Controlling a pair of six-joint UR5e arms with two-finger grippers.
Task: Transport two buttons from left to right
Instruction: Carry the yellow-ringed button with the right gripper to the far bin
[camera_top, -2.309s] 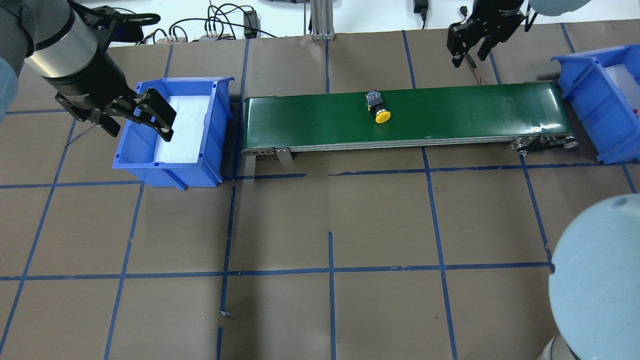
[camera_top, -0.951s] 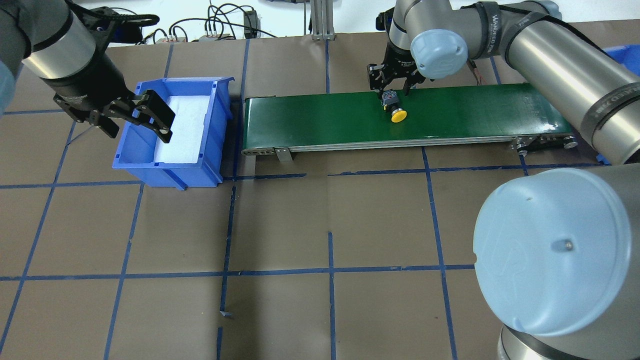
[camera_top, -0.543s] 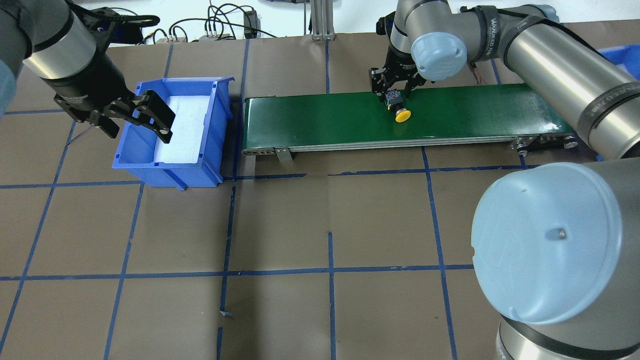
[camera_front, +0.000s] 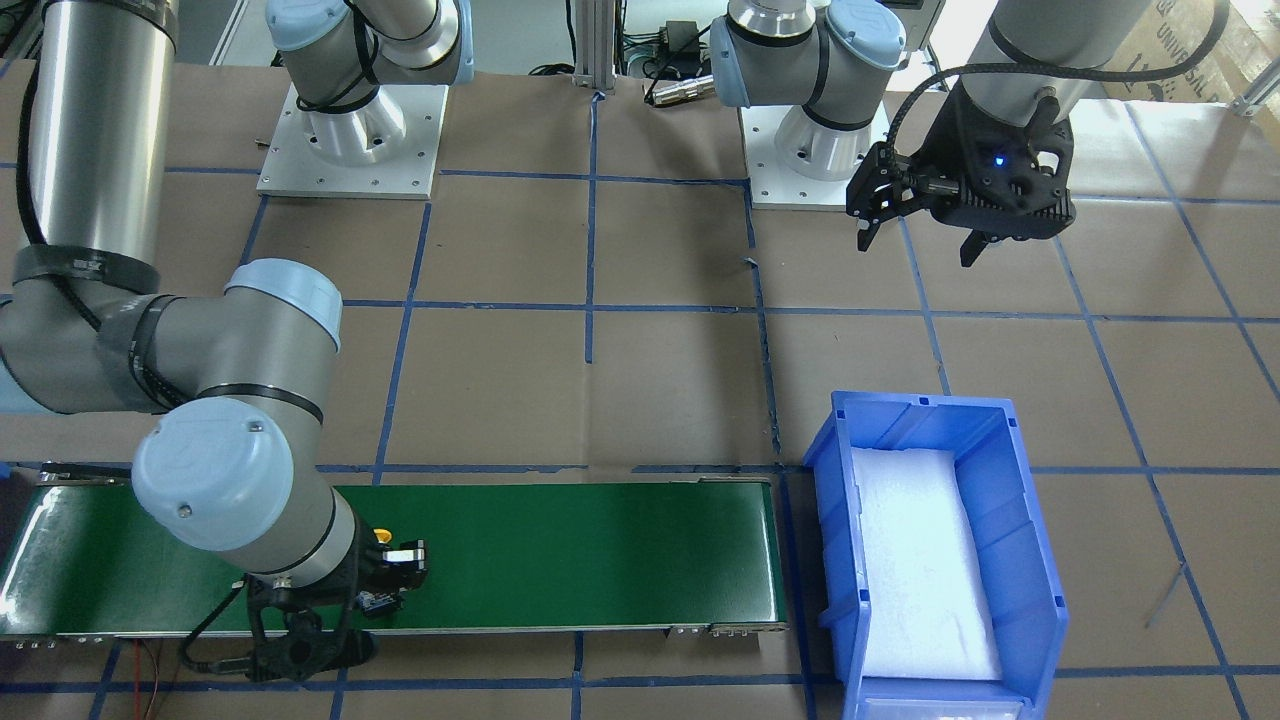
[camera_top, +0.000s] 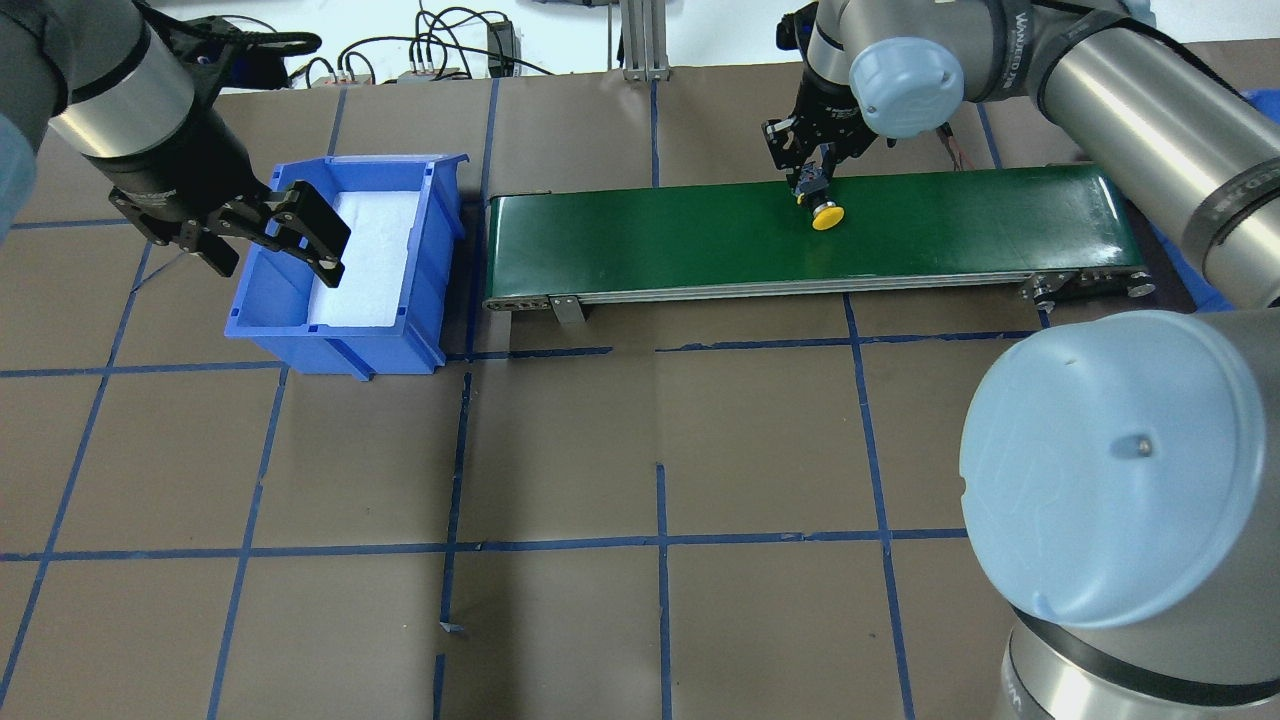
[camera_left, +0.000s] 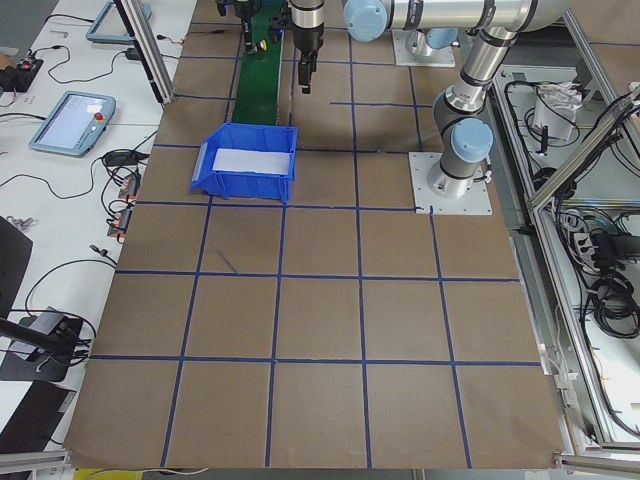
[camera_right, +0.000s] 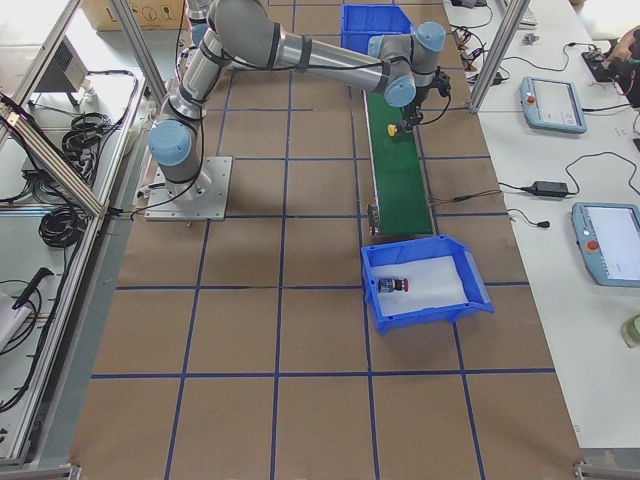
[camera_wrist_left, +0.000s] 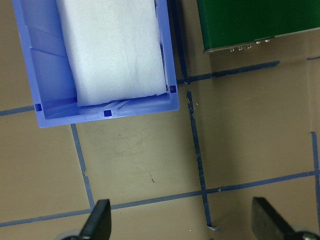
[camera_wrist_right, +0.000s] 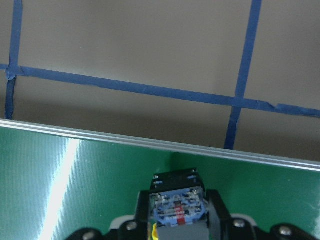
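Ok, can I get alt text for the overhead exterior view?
The right gripper is shut on the rear block of a yellow button lying on a green belt at the table's far side. At left, the left gripper hovers open over a blue bin.

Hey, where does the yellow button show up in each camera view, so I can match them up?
Front-facing: yellow button lower left, mostly hidden behind the right arm.
Overhead: yellow button upper right of centre.
Exterior left: too small to tell.
Exterior right: yellow button top centre.
Left wrist: not in view.
Right wrist: yellow button bottom centre.
Shared landmark: the green conveyor belt, in every view.
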